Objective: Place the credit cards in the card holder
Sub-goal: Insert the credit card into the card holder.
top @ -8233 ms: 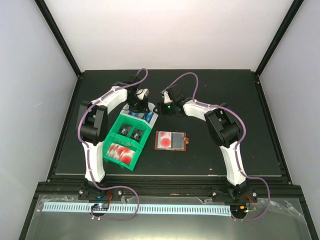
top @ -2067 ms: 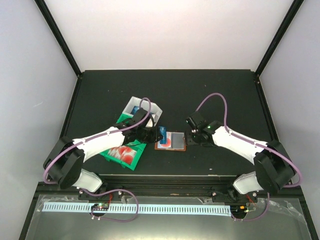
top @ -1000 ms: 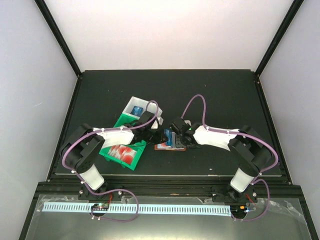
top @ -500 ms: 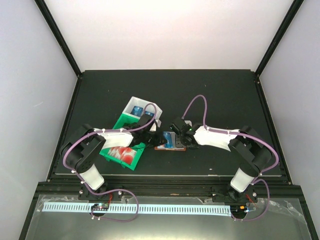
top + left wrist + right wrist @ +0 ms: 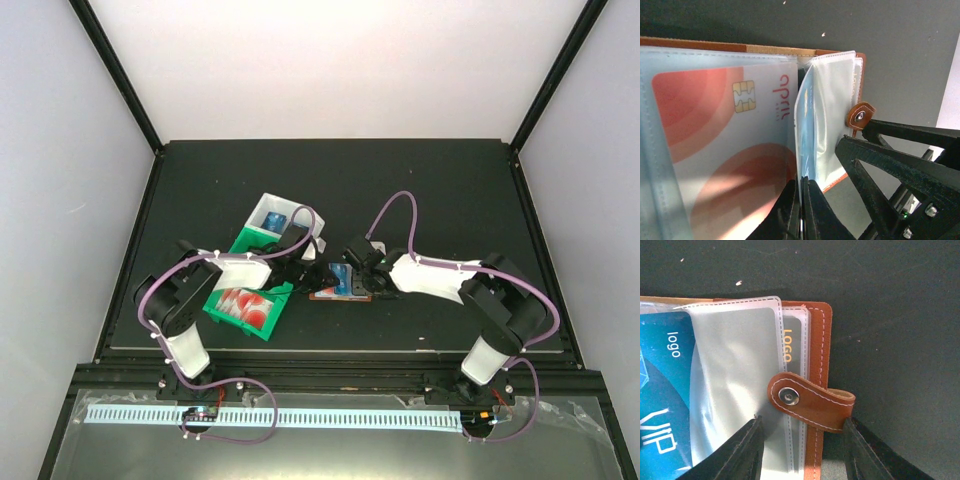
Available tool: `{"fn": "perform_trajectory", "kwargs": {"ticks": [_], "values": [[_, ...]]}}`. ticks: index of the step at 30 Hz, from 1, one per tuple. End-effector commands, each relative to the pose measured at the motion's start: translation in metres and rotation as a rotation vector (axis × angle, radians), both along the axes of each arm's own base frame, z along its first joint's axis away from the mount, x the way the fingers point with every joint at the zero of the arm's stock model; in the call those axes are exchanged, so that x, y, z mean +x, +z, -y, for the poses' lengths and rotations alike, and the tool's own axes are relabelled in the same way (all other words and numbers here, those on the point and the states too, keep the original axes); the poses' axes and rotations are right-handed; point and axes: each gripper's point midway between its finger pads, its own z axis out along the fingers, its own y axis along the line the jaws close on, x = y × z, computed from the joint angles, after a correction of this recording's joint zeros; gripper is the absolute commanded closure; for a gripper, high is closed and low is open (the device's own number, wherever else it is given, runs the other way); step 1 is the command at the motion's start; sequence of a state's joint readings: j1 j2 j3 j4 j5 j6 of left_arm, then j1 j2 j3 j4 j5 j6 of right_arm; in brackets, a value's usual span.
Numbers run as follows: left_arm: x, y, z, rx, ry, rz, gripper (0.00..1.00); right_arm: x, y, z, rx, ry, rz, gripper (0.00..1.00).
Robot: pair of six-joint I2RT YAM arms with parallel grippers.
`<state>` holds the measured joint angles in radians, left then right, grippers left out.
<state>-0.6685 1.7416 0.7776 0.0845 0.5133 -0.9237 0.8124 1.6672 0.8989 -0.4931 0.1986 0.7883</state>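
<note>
The brown leather card holder lies open on the black table, its clear pockets fanned up. My left gripper is shut on the edge of a blue card standing between the pockets. The blue card shows "VIP" in the right wrist view. A red-and-white card sits in the left pocket. My right gripper is open, one finger on the clear pockets, the other beside the holder's edge, the snap tab between them.
The green-and-white tray lies left of the holder, with red-and-white cards in its near compartment and blue cards in its far white one. A grey card with an orange "logo" sits in a back pocket.
My left gripper came from the tray's far compartment to the holder with the blue card. My right gripper moved onto the holder's right side. In the last half second both barely shifted.
</note>
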Motion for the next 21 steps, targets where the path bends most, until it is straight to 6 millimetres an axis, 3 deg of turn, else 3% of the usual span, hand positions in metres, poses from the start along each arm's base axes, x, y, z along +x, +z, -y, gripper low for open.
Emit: {"fn": "perform_trajectory", "kwargs": {"ticks": [1,9,21], "values": [[-0.007,-0.016,-0.008,0.044,0.039,-0.072,0.98,-0.011,-0.011,0.010,-0.026,-0.014,-0.037,0.55],[-0.020,-0.029,-0.030,0.103,0.133,-0.135,0.99,-0.010,-0.011,0.009,-0.024,-0.020,-0.032,0.55],[-0.012,-0.027,-0.014,0.041,0.104,-0.163,0.99,-0.010,-0.011,0.010,-0.027,-0.017,-0.033,0.55]]}}
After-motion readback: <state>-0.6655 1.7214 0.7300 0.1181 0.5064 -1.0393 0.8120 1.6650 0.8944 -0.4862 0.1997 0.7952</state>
